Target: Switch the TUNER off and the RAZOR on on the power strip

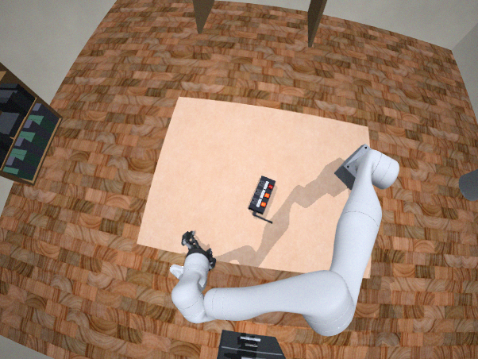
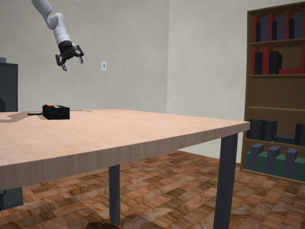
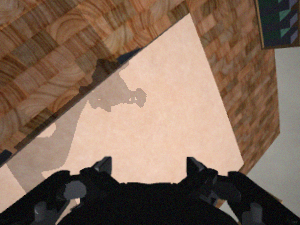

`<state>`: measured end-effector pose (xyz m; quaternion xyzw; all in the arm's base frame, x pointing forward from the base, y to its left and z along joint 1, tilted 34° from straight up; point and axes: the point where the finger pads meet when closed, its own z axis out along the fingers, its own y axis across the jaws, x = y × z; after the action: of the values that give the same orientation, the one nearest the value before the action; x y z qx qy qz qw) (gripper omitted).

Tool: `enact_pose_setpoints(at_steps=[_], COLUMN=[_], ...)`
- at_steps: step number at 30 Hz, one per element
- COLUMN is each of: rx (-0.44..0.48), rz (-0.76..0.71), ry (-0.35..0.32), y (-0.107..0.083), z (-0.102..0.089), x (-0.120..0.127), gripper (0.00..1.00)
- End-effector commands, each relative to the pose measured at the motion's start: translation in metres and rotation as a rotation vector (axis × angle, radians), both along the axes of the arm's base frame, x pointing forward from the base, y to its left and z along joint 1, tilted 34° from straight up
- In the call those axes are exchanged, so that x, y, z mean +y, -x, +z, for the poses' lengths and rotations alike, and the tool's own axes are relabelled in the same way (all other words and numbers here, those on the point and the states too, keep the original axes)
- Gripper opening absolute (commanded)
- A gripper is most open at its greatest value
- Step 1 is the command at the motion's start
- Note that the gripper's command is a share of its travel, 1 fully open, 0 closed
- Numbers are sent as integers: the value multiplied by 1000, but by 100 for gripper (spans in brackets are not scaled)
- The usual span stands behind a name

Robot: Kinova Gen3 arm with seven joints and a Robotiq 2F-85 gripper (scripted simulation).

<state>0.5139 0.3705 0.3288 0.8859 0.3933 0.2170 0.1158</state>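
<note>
Power strip (image 1: 262, 194) is lying flat near the middle of the table (image 1: 206, 131) while the gripper (image 2: 69, 59) is hovering well apart, fingers spread fully, gripping nothing.

We've got the power strip (image 1: 262, 194) lying flat on the table (image 1: 206, 159), right way up, switch face to the ceiling. Black rectangular body, long axis running slightly diagonal in the top view, roughly mid-table toward the arm's base side. Three rocker switches in a row along one long edge, all showing red/orange; white label patches beside them, text too small for us to read. Short black cord stub (image 1: 264, 218) exits the near end.
</note>
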Motion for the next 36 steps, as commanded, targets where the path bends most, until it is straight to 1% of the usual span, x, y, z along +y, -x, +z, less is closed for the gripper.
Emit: enact_pose_setpoints(at_steps=[1, 17, 18, 36], rx=[-1, -1, -1, -1], rz=[0, 0, 0, 0], ry=[-2, -2, -2, -2], y=[0, 0, 0, 0], z=[1, 1, 1, 1], x=[0, 0, 0, 0], gripper=[100, 100, 0, 0])
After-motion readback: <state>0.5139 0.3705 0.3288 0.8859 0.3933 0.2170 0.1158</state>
